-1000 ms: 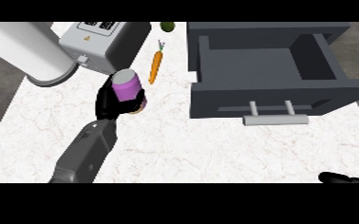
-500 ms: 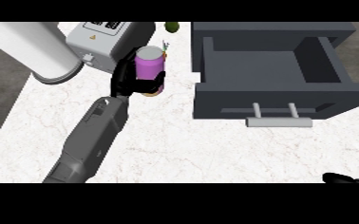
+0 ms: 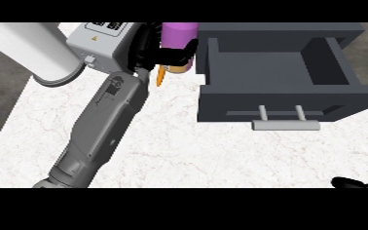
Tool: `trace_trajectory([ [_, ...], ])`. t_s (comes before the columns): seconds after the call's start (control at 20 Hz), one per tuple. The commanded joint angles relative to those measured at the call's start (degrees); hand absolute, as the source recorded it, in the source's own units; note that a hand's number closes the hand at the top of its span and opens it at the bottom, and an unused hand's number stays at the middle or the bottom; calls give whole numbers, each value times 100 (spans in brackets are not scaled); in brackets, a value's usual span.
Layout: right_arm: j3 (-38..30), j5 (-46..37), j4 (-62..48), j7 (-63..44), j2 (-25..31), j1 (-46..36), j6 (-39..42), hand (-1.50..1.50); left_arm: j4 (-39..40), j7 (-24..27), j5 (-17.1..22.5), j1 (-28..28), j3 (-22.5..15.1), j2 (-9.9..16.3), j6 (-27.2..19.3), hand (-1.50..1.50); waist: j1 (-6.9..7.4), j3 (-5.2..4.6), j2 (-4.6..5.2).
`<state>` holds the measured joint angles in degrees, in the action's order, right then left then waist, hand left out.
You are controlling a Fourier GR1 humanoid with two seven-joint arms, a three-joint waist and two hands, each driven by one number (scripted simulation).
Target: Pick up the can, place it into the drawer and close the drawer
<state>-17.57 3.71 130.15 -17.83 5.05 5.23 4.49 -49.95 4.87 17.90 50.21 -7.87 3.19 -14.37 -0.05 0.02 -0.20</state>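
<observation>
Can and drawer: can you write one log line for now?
left hand: holding can | can: beside drawer, not inside | drawer: open | right hand: bottom-right edge

Left hand curled round the purple can, held upright just left of the open grey drawer — can touching or nearly touching the drawer's left wall, cannot tell which. Orange carrot on the white marbled tabletop, partly hidden under the hand. Right hand — only a sliver shows at the lower right edge.
</observation>
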Motion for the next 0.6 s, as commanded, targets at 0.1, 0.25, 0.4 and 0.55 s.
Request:
trace_trajectory([
  [0.1, -163, -8, -576, 512, 108, -129, 150, -150, -618, -1103, -180, 725, -5, 34, -384, 150, 3, 3, 9],
  [0.25, -127, 80, 111, -191, 50, 74, 4, -150, -486, -1223, -450, 1039, -185, -304, -770, 150, -44, 0, 3],
  [0.4, -95, 181, 251, -395, 75, -48, -31, -150, -193, -1591, -451, 1635, -13, -246, -717, 150, -71, -1, 13],
  [0.55, -45, 160, 169, -86, -52, 70, 34, -150, 824, -1271, -435, 2267, 291, -314, -634, 150, -164, 1, 51],
])
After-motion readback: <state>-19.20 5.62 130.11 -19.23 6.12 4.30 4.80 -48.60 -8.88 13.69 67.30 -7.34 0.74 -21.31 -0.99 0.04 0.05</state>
